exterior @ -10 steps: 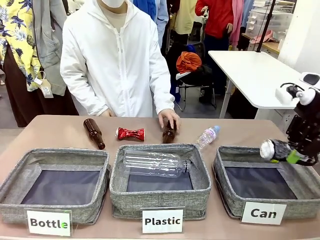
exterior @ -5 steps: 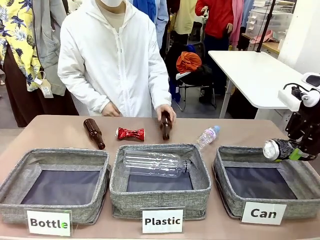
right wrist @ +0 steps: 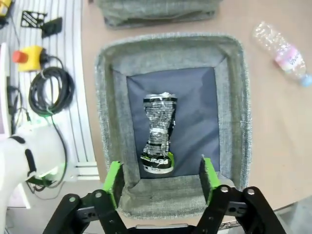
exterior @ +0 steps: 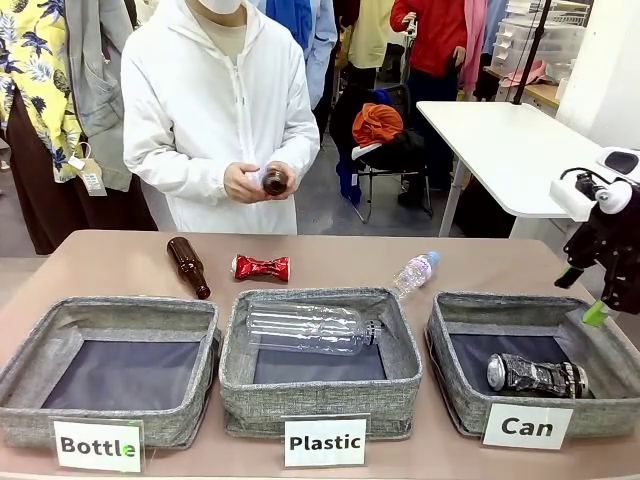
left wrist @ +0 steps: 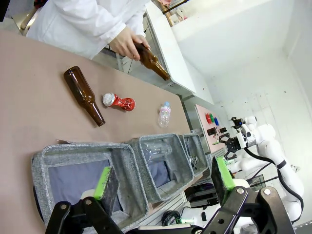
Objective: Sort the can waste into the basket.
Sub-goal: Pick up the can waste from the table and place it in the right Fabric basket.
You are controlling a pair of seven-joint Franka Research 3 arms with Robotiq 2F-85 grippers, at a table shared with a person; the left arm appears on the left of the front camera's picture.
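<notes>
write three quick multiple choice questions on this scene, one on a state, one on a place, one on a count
1. The right gripper is: A shut on a can; B open; C shut on nothing.
2. The dark can lies: A on the table; B in the Can basket; C in the Plastic basket.
3. How many brown bottles lie on the table: A one; B two; C none.

Answers:
1 B, its green pads stand apart with nothing between them.
2 B, it lies on that basket's dark floor.
3 A, one brown bottle lies there; the other is in the person's hands.
</notes>
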